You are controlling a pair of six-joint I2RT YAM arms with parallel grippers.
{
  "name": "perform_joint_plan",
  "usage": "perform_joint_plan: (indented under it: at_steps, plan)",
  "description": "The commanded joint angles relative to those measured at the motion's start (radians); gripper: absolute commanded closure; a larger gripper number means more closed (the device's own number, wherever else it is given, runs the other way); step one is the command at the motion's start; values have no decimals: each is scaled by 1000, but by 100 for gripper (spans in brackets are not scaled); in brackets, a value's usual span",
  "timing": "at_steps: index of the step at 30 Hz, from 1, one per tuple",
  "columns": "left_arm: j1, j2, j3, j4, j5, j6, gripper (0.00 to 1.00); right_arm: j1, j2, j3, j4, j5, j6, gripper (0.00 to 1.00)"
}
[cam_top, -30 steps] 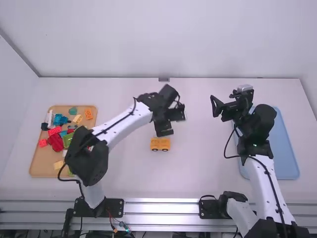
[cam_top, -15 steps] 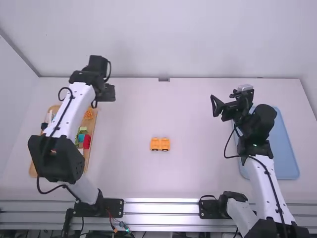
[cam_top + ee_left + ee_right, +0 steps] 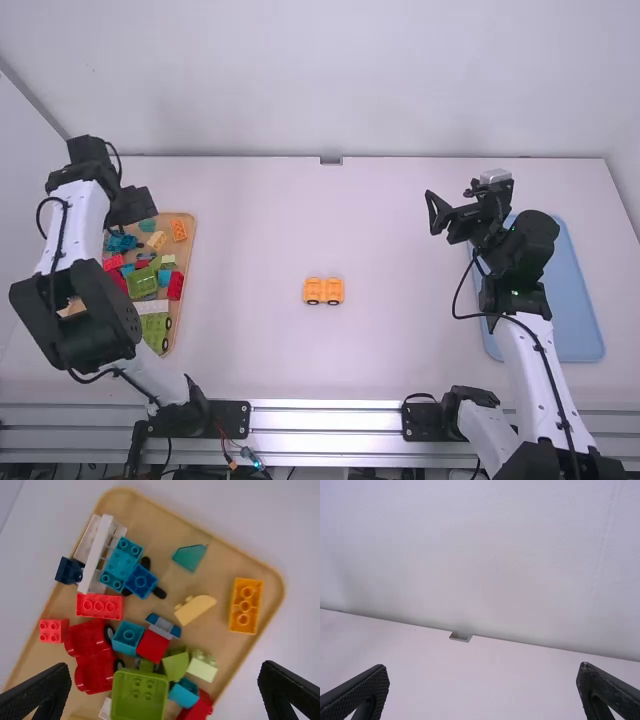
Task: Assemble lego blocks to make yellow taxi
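Above the wooden tray (image 3: 150, 529), my left gripper (image 3: 165, 665) is presented with jaws wide apart; nothing is held. Noted below on the tray: a yellow-orange brick (image 3: 245, 605), lying apart from the main pile near the rim, and a pale yellow curved piece (image 3: 195, 609), also loose. A teal sloped piece (image 3: 190, 557) lies near these two. The remainder of the stock is mixed: a long red brick (image 3: 99, 606), a red car body (image 3: 91, 656), a large green block (image 3: 139, 695) and others, crowded together.

Farther out, on the bare counter (image 3: 400, 340), sits the piece of work itself: a yellow-orange car base (image 3: 323, 291), upright, wheels showing along its near side. It stands well apart from both trays. My right gripper (image 3: 482, 665) is empty, jaws apart; its arm stands by the blue tray (image 3: 583, 310).

Assessment of progress: early stage. The wheeled base is set out and counts as done. No roof or further part is visibly fitted on top. Outstanding, in my judgement: the yellow-orange brick and the curved piece, both still to be picked, carried over and pressed on. Either would suit the next pick; the brick, being clear of the crowd, looks the easier grip.
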Motion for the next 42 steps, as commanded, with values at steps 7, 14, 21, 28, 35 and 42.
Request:
perform_joint_plan:
  at_steps: [7,14,21,28,35,42]
  plan:
    - [55,141,-3,19,102,448,1,39,-14,39,1,-10,0,1]
    - [45,219,-3,80,106,575,1,102,-14,39,12,-10,-73,1]
    - [45,294,-3,109,161,681,5,157,-14,39,12,25,-142,1]
    - [45,349,-3,154,182,684,10,153,-14,39,11,21,-143,1]
    - [45,376,-3,169,209,684,18,158,-14,39,8,22,-143,1]
    - [45,376,-3,166,249,720,28,154,-14,39,8,24,-143,1]
